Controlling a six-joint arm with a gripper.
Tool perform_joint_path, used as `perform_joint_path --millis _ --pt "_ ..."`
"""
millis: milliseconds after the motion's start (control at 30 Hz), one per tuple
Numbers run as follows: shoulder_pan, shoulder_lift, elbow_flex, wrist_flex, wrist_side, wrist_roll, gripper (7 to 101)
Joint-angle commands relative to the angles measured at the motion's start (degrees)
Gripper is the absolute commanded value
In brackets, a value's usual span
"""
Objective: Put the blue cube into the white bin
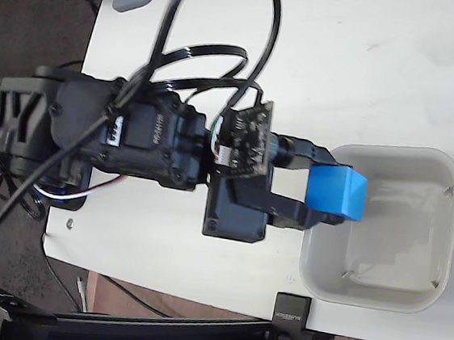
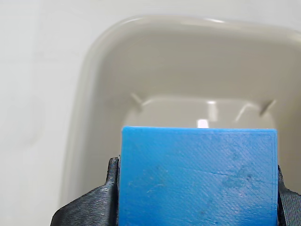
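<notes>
While the fingers point(image 1: 322, 192) pinch the blue cube point(image 1: 337, 193) on two opposite faces, it hangs above the white bin point(image 1: 439, 241), just inside the rim nearest the arm in the fixed view. Judged from that, release would go better with the cube carried further toward the bin's middle, away from that rim, and lowered before the fingers spread, so it neither clips the wall nor bounces out. Nothing else lies in the bin; its flat bottom shows bare in the wrist view.
</notes>
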Motion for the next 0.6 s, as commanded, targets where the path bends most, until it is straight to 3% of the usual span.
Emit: perform_joint_path --millis 33,333,600 --pt "2.02 -3.78 -10.63 0.35 -3.16 -0.44 36.0" --pt "2.99 -11.78 -21.18 2.11 -4.39 -0.7 41.7" --pt "3.69 -10.46 -16.79 0.97 -4.75 0.0 76.6"
